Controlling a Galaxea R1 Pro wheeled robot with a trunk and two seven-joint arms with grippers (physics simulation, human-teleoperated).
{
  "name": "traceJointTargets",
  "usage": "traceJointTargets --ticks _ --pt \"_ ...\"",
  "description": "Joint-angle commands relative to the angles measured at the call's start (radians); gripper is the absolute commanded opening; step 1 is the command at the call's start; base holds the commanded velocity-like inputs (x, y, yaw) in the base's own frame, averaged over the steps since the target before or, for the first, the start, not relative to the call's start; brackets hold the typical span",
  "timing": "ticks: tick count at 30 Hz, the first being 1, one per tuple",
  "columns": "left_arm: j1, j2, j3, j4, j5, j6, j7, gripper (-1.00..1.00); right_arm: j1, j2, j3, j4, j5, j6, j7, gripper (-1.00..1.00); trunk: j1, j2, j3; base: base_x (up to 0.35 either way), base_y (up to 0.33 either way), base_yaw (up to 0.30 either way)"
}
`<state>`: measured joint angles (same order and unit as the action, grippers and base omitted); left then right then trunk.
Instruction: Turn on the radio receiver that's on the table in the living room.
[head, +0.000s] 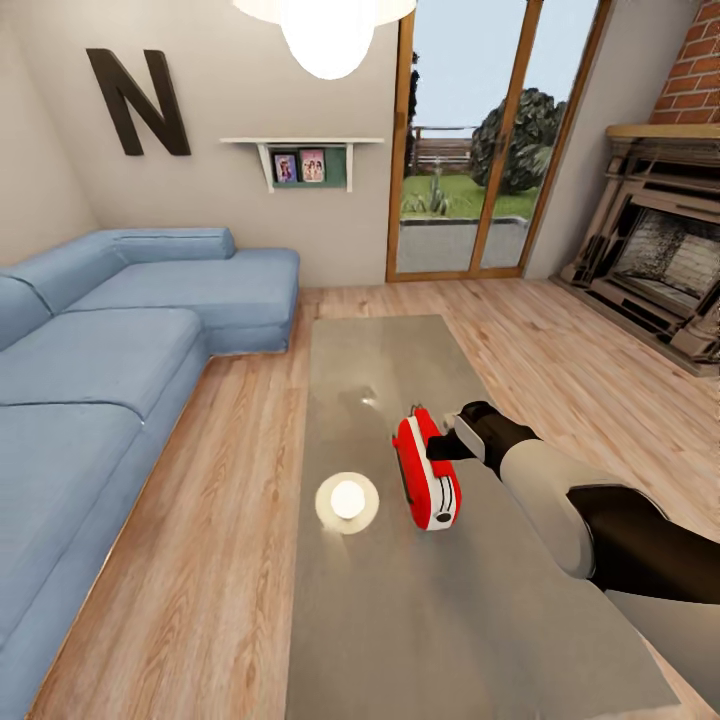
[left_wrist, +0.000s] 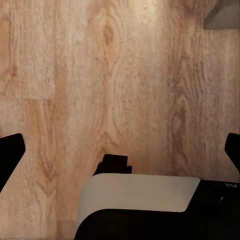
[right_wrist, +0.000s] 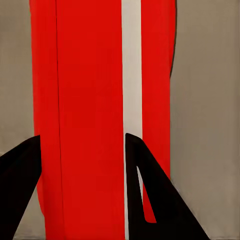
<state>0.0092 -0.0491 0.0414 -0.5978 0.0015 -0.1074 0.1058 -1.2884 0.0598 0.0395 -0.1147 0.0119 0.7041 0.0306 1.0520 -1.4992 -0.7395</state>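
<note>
The red radio receiver (head: 425, 478) with white trim is held edge-on in my right gripper above the middle of the long glossy table (head: 400, 620) in the living room. My right gripper (head: 441, 447) reaches in from the right and grips the radio's upper side. In the right wrist view the radio (right_wrist: 90, 100) is very close, a red body with a white stripe. The right gripper (right_wrist: 82, 140) holds it, its two dark fingers (right_wrist: 150, 195) partly apart and clamped on it. My left gripper (left_wrist: 120, 150) hangs open over the wooden floor.
A blue sectional sofa (head: 100, 370) runs along the table's left side. Wood-framed glass doors (head: 470, 150) stand at the back, with a brick fireplace (head: 660, 260) to the right. A big dark "N" (head: 135, 100) hangs on the wall. A lamp's reflection (head: 347, 500) glows on the tabletop beside the radio.
</note>
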Motion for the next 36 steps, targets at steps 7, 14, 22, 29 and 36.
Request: traceJointTargets --ticks 7,14,22,29,36 --pt "0.0 0.0 0.0 0.0 0.0 0.0 0.0 1.0 0.0 0.0 -0.001 0.0 -0.001 0.0 0.0 -1.0 -0.027 0.049 0.022 -0.296 0.0 0.0" --pt "0.0 -0.001 0.0 0.0 0.0 0.0 0.0 1.0 0.0 0.0 -0.001 0.0 -0.001 0.0 0.0 -1.0 -0.054 0.098 0.044 -0.022 0.0 0.0" --pt "0.0 -0.002 0.0 0.0 0.0 0.0 0.0 1.0 0.0 0.0 -0.001 0.0 0.004 -0.001 0.0 -1.0 -0.084 0.154 0.069 0.0 0.0 0.0" --pt "0.0 -0.002 0.0 0.0 0.0 0.001 0.0 1.0 0.0 0.0 -0.001 0.0 0.006 -0.002 0.001 -1.0 -0.111 0.203 0.091 0.0 0.0 0.0" --pt "0.0 -0.002 0.0 0.001 0.0 0.002 0.0 1.0 0.0 0.0 -0.001 0.0 0.008 -0.002 0.001 -1.0 -0.138 0.252 0.113 0.0 0.0 0.0"
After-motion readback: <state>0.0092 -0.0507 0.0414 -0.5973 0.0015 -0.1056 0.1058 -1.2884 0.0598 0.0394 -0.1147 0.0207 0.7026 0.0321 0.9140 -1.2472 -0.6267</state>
